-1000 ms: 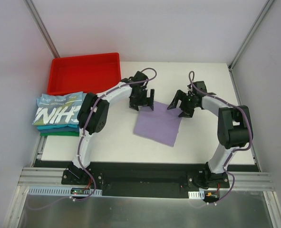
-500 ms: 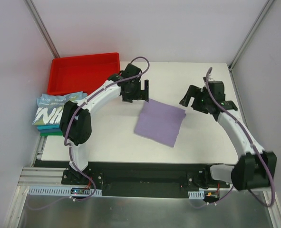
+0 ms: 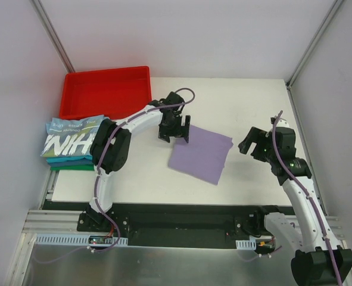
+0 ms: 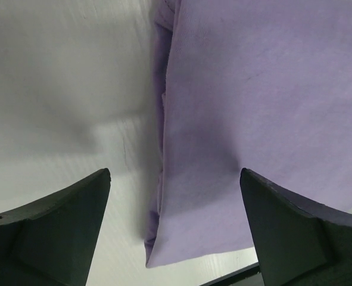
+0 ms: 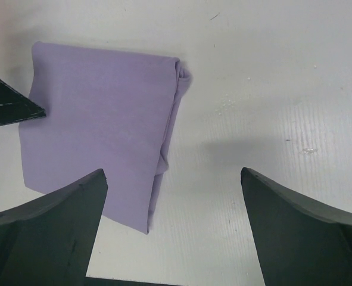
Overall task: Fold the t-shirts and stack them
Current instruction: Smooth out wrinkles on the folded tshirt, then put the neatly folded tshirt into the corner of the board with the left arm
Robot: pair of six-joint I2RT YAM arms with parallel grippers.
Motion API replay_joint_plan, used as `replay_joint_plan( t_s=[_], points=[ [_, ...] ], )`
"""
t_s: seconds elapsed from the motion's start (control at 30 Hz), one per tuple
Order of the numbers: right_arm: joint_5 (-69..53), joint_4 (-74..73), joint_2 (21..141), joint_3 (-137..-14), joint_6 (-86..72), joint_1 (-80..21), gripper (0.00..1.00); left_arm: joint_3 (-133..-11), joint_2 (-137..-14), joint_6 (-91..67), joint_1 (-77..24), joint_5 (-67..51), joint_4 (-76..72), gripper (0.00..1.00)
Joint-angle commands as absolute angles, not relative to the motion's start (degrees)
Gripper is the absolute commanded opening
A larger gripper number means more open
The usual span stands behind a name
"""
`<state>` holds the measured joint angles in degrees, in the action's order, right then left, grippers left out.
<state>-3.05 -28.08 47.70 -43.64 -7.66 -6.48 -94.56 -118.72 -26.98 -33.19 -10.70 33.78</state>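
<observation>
The plain lavender t-shirt lies folded in a rectangle on the white table; it also shows in the left wrist view and the right wrist view. My left gripper is open and empty, low over the shirt's far-left corner, its jaws straddling the folded edge. My right gripper is open and empty, off to the right of the shirt over bare table. A stack of folded shirts sits at the left: light blue with white lettering on top, teal and green under it.
A red plastic tray stands at the back left, behind the stack. Grey walls close in the table on the left, back and right. A black rail runs along the table's near edge.
My left gripper has come back down onto the lavender shirt's far-left corner. My right arm has swung away to the right and nearer, off the shirt. The shirt has stayed in place.
</observation>
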Motion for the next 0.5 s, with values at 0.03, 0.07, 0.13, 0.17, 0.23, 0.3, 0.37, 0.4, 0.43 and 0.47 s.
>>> replay_joint_plan(
  t_s=[0.03, 0.07, 0.13, 0.17, 0.23, 0.3, 0.37, 0.4, 0.43, 0.47],
  points=[
    [-1.6, -29.9, 45.4, -43.3, -5.0, -6.1, 0.96, -96.2, -122.2, -27.4, -34.9, -11.3, 35.2, 0.84],
    [-1.6, -29.9, 45.5, -43.1, -4.6, -6.1, 0.96, -96.2, -122.9, -27.7, -35.2, -11.3, 35.3, 0.83],
    [-0.9, -30.3, 46.1, -42.9, -4.0, -6.1, 0.96, -96.3, -124.7, -28.4, -35.8, -11.6, 35.5, 0.79],
    [-1.0, -30.6, 46.5, -42.9, -3.6, -5.9, 0.96, -96.5, -125.3, -28.5, -36.1, -11.9, 35.7, 0.77],
    [-1.2, -30.8, 46.9, -42.9, -3.1, -5.8, 0.96, -96.5, -126.2, -29.3, -37.0, -10.0, 36.4, 0.73],
    [-1.3, -30.8, 47.4, -42.9, -2.5, -5.7, 0.96, -96.0, -126.7, -30.1, -38.2, -5.2, 37.3, 0.72],
    [-0.4, -30.2, 48.2, -42.7, -1.0, -5.5, 0.96, -96.2, -128.3, -31.0, -38.9, -2.6, 38.6, 0.68],
    [-0.4, -30.1, 48.9, -42.9, -0.6, -5.4, 0.96, -96.2, -129.7, -31.7, -39.0, -3.1, 39.0, 0.64],
    [1.6, -30.1, 49.5, -43.2, -0.4, -5.3, 0.96, -96.4, -130.2, -32.3, -39.2, -2.6, 39.8, 0.6],
    [1.3, -30.1, 50.1, -43.5, -0.5, -5.1, 0.96, -96.4, -131.1, -33.2, -39.5, -1.9, 40.4, 0.57]
  ],
)
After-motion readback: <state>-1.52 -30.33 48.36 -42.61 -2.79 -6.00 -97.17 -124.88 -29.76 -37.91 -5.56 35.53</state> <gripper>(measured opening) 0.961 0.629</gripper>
